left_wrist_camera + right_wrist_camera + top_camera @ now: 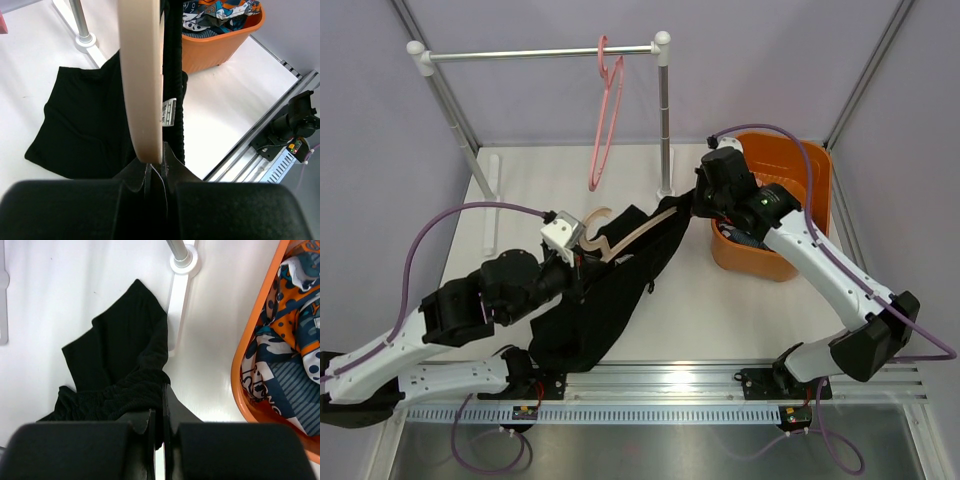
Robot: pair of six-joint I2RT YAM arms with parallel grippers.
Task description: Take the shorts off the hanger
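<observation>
From above, both arms bend inward over the middle of the tabletop (720, 300), black shorts (590, 320) stretched between them; wrist-side, left claw (154, 167) is clamped tight on the beige hanger (140, 75); right claw (159, 407) pinches the black waistband; patterned shorts (290, 340) fill the orange basket (235, 371).

Two shorts: black shorts (600, 310), patterned shorts (285, 375). Two hangers: pink hanger (603, 130), cream hanger (140, 75). One basket (820, 190). One rack (540, 53).
</observation>
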